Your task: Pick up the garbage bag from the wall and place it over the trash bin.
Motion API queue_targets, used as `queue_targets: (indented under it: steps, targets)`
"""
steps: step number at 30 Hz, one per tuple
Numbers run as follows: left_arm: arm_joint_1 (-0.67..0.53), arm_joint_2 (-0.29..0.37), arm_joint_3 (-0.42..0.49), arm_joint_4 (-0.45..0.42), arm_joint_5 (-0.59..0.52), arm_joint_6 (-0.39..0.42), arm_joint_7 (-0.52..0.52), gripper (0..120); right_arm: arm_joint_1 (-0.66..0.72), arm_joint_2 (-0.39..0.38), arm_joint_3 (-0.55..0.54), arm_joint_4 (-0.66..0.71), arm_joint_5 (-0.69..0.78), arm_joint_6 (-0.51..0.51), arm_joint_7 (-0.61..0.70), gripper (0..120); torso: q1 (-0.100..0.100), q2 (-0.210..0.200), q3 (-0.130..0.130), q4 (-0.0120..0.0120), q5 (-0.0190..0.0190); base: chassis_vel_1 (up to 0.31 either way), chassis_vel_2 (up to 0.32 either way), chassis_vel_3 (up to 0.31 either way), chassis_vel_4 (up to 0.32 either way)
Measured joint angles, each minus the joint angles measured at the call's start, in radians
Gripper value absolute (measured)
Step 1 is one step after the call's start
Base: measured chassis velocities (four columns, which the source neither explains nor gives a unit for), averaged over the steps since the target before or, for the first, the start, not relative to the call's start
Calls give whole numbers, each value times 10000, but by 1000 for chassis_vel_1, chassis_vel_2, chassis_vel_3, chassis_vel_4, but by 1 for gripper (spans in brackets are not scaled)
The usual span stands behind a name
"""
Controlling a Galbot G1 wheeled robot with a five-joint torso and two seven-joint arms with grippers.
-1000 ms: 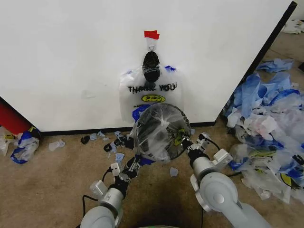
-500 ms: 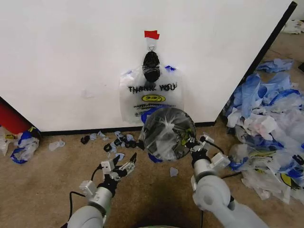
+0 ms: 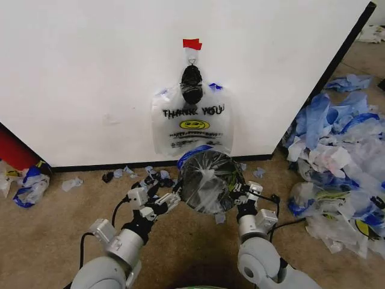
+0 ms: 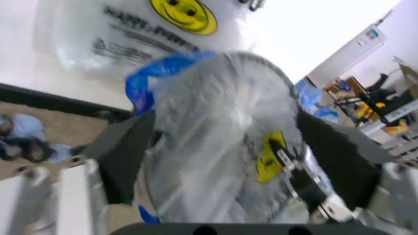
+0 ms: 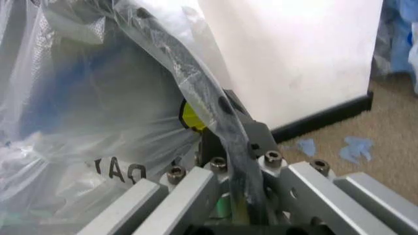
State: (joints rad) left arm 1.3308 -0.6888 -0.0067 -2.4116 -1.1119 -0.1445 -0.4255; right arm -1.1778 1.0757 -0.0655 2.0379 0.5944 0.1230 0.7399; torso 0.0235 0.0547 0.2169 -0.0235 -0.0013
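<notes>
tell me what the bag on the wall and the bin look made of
The garbage bag on the wall looks like thin, glossy, see-through plastic: it wrinkles and the panel shows through. The trash bin seems black wire mesh, though a clear film covering it blurs the weave.

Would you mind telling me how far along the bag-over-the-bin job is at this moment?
Done: a see-through plastic film already covers the trash bin, which the right gripper holds tilted by its rim. In hand: the left gripper, open, sits at the bin's other side. Left: the garbage bag is already over the bin, so only finishing its fit remains.
</notes>
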Motion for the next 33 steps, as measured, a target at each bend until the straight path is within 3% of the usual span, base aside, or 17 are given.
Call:
queue_targets:
  steps: [10,16,21,23,33]
  targets:
    - [-470,-142,374,7,-800,310,64,49,208,-18,-465,9,-1158,83,-267,0,0,0,0,0,3,0,0,0,0]
    - [-1266,-342,972,524,-1271,318,3,22,528,151,-826,-344,-1623,71,-310,0,0,0,0,-1,2,0,0,0,0]
    - [-1853,-603,1397,929,-1368,319,-206,11,572,273,-913,-469,-2074,65,-264,0,0,0,1,0,0,0,0,0,0]
    - [-2467,-824,1812,1434,-1452,317,-478,0,449,357,-1007,-499,-3048,-70,13,0,0,0,1,-3,1,0,0,0,0]
    - [-2470,-1048,1944,1910,-1365,289,-974,0,215,529,-1341,-61,-3563,-674,922,0,0,0,1,1,0,0,0,0,0]
